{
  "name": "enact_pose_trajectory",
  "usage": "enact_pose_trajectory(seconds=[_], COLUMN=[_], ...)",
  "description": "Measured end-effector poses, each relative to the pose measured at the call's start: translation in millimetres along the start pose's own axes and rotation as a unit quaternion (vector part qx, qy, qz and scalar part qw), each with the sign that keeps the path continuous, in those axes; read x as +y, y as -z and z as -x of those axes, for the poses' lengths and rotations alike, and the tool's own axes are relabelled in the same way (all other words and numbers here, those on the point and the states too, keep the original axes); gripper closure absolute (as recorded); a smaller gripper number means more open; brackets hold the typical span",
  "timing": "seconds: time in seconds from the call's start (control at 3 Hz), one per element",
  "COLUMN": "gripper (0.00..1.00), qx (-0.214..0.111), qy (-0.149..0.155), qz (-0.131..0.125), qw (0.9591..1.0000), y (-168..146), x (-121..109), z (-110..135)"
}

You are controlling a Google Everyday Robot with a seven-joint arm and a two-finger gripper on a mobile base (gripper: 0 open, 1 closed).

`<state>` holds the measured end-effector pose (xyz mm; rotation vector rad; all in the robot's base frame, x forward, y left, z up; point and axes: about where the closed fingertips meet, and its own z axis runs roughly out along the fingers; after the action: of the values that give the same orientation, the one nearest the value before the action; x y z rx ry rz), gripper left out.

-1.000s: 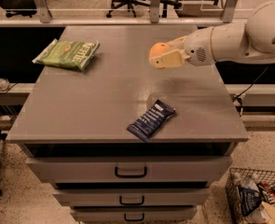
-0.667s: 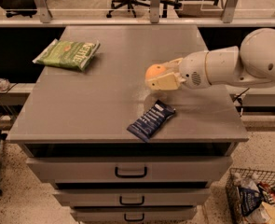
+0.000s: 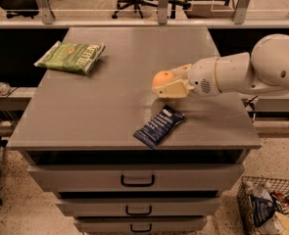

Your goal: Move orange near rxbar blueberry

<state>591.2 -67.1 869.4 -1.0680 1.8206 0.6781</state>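
My gripper (image 3: 164, 83) reaches in from the right over the grey cabinet top (image 3: 109, 102) and is starting to open around the orange (image 3: 161, 77), a small round orange fruit held low over the surface. The rxbar blueberry (image 3: 158, 126), a flat dark navy wrapper with pale text, lies on the top just below and slightly left of the gripper, near the front edge. The orange is a short way above and behind the bar. The cream fingers hide the lower side of the fruit.
A green chip bag (image 3: 70, 57) lies at the back left of the top. The cabinet has drawers (image 3: 136, 180) in front. A wire basket (image 3: 271, 209) of items stands on the floor at the lower right. Office chairs stand behind the rail.
The arm has carried the orange down and to the left, from high at the back right to low over the top, close behind the blue bar.
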Motion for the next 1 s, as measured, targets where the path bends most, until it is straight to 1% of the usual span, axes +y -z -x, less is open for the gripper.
enact_pose_trajectory(seconds=[0.33, 1.0], gripper=[0.72, 0.24], qx=[0.003, 0.008], qy=[-0.001, 0.000], qz=[0.002, 0.006], qw=[1.0000, 0.9999], y=[-1.2, -1.1], x=[1.5, 4.2], z=[-1.5, -2.4])
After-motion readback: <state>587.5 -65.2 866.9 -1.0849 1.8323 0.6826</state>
